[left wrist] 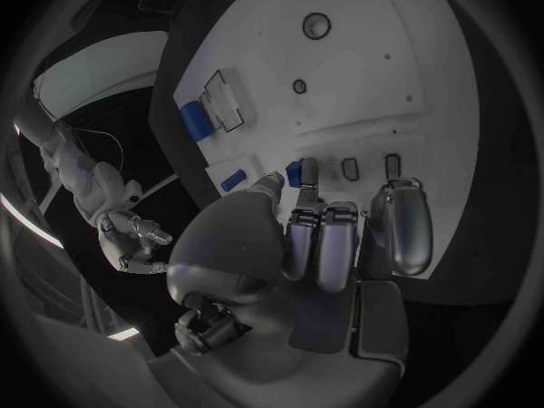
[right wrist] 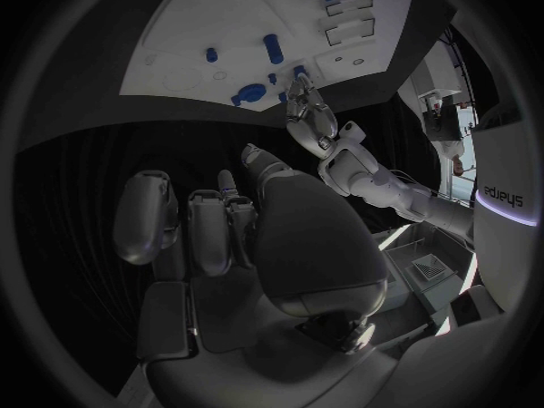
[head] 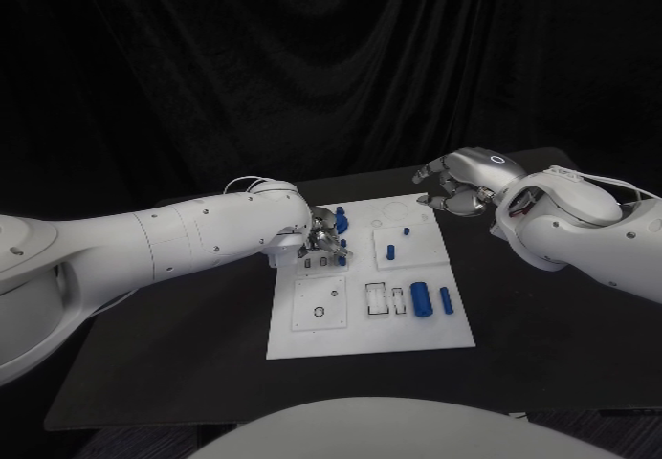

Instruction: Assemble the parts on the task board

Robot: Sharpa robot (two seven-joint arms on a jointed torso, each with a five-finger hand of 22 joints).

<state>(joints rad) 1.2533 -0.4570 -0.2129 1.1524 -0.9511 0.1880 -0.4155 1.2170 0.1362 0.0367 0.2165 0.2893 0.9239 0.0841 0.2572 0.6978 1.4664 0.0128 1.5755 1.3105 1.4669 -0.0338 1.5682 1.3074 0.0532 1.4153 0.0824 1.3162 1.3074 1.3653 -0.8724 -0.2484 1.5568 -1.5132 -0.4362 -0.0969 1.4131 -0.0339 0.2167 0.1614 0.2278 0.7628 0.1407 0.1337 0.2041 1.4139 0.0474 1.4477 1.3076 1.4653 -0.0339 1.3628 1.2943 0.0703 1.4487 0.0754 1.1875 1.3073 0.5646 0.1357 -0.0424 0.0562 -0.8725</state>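
In the head view, the white task board [head: 370, 330] lies in the middle of the black tabletop [head: 180, 363]. The left robot hand [head: 327, 239] is over the board's upper left part, fingers bent down to a small blue part [head: 342, 257]. I cannot tell from here if it grips that part. Other blue parts are on the board: a round one [head: 341, 223] just beside the hand, a short peg [head: 390, 253] in the middle, and two larger cylinders [head: 421, 298] near the right edge. The right robot hand [head: 455, 189] hovers past the board's far right corner, fingers curled inward, holding nothing.

In the left wrist view, the left robot hand's thumb and a finger [left wrist: 299, 236] meet at a small blue part [left wrist: 297, 171] on the board [left wrist: 374, 72].

In the right wrist view, the right robot hand [right wrist: 244, 236] is above the dark tabletop, its fingers bent and empty, well apart from the board [right wrist: 193, 27].
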